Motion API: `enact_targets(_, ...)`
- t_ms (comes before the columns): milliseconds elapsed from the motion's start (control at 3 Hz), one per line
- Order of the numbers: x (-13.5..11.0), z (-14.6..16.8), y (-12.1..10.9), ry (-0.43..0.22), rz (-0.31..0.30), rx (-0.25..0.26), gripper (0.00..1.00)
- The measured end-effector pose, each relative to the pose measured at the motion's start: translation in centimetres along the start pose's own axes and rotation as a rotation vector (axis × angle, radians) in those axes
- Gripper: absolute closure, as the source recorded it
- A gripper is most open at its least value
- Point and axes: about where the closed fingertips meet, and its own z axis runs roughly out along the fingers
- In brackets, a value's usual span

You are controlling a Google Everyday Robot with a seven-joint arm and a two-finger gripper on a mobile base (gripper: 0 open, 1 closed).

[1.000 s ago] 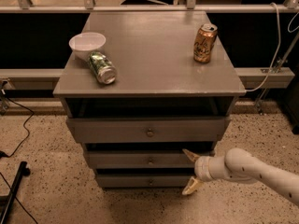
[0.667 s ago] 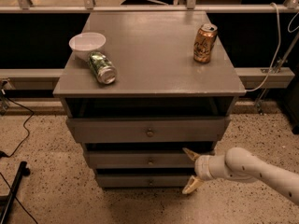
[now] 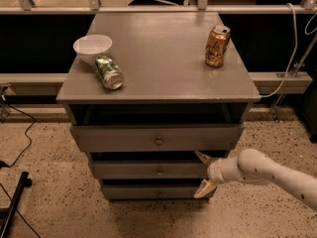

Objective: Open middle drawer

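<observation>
A grey wooden cabinet has three drawer fronts stacked under its top [image 3: 163,90]. The middle drawer [image 3: 148,170] has a small round knob [image 3: 159,171] at its centre; it sits between the taller top drawer [image 3: 124,139] and the narrow bottom drawer [image 3: 143,193]. My gripper [image 3: 203,172] is at the right end of the middle drawer front, to the right of the knob. It is open: one tan finger [image 3: 202,156] points above the front's top edge and the other finger [image 3: 204,189] below it. My white arm [image 3: 262,171] comes in from the lower right.
On the cabinet top stand a white bowl [image 3: 92,48], a green can lying on its side [image 3: 109,72] and an upright orange can [image 3: 217,46]. A black stand [image 3: 12,202] and cables lie on the speckled floor at left. A cable [image 3: 290,58] hangs at right.
The arm and gripper hold almost the same place at the right end of the middle drawer. No drawer has visibly moved.
</observation>
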Motion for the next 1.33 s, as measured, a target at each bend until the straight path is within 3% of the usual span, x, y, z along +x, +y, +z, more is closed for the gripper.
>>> enact_targets(667,0.6,1.7,-1.3,-0.012,-0.012,-0.05,0.0)
enact_targets(1333,1.2,2.6,0.2,-0.018,0.0,-0.084,0.41)
